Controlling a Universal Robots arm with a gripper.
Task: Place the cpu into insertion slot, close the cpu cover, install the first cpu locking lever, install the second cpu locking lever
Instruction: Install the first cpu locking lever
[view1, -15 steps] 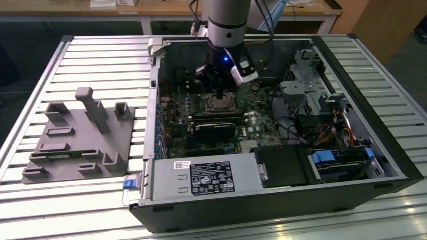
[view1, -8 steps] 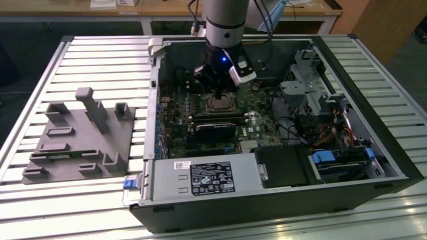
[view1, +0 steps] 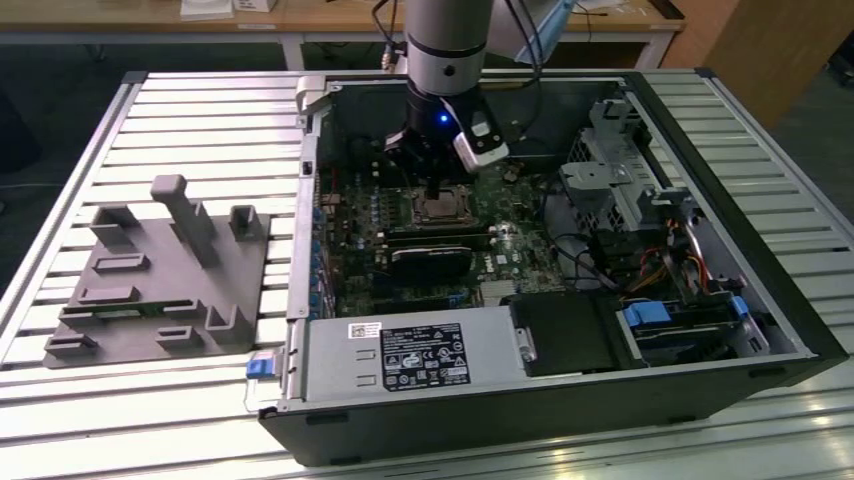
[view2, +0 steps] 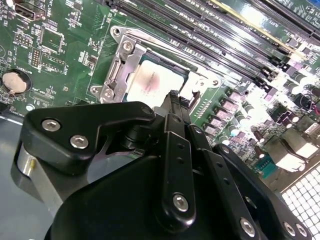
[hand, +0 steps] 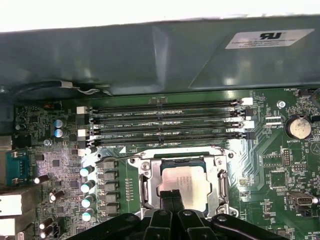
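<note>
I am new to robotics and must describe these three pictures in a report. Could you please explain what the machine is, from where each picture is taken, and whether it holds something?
The machine is one robot arm ending in a two-fingered hand. The exterior view looks from outside at a slatted metal table. On it lie an open computer case and a grey fixture. Both wrist views come from cameras riding on the arm, close above the motherboard. There the cpu lies in place, framed by the cpu cover. The hand is shut, just over the cover's edge, and appears to hold nothing.
</note>
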